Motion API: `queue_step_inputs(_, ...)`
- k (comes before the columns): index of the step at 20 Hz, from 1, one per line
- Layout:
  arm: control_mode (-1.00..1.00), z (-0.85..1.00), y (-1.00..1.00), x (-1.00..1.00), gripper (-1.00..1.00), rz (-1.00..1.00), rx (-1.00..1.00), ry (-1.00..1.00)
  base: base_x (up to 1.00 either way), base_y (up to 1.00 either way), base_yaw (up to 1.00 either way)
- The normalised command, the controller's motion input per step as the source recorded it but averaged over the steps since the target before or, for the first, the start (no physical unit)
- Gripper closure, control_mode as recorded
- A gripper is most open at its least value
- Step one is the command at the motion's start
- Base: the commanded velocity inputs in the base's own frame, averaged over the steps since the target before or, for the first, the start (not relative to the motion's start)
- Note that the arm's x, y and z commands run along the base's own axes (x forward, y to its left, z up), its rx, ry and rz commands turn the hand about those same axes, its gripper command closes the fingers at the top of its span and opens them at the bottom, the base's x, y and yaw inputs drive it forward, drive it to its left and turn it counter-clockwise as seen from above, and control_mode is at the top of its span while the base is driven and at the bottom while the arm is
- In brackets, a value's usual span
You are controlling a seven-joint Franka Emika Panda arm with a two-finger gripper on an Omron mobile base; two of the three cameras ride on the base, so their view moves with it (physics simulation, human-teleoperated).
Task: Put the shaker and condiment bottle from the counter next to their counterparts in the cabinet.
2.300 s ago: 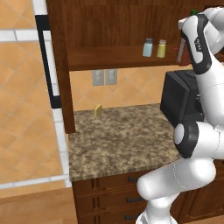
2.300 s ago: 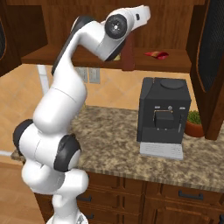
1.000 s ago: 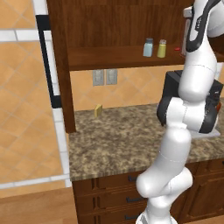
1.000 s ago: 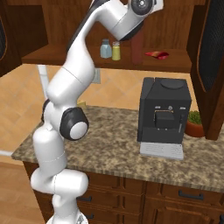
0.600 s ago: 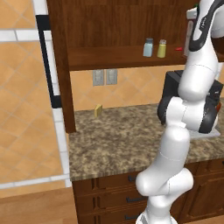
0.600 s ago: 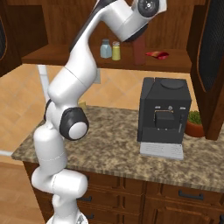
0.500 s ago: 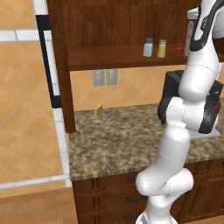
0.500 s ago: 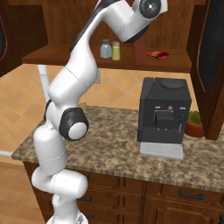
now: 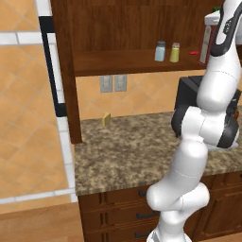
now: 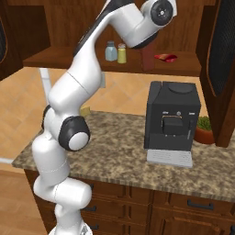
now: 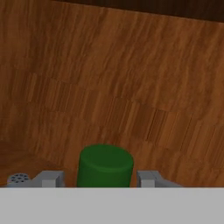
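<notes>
The arm has shifted a little to the right and now reaches into the cabinet (image 9: 118,28), barely moving over the last second. The gripper (image 11: 104,178) is clamped on the condiment bottle (image 10: 147,58), whose green cap sits between the fingers (image 11: 49,178). The bottle stands upright at the shelf (image 10: 114,65), just beside the small red item (image 10: 165,57) toward the shelf's right end. The blue shaker (image 9: 160,51) already stands next to the yellow-green shaker (image 9: 175,52) at mid-shelf. That half looks done; the bottle seems to need only setting down and release. Whether its base touches the board cannot be told.
</notes>
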Motion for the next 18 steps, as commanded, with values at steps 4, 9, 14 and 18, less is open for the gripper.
queue_step_inputs(4, -1.0, -0.19, 0.0, 0.5, 1.0, 0.01, 0.0, 0.0, 0.0, 0.0, 0.0)
queue_step_inputs(9, -1.0, -0.17, 0.0, 0.59, 1.0, 0.02, 0.0, 0.0, 0.0, 0.0, 0.0)
queue_step_inputs(14, -1.0, -0.21, 0.0, 0.63, 1.0, 0.02, 0.0, 0.0, 0.0, 0.0, 0.0)
queue_step_inputs(18, -1.0, -0.26, -0.01, 0.75, 1.0, 0.01, 0.0, 0.0, 0.0, 0.0, 0.0)
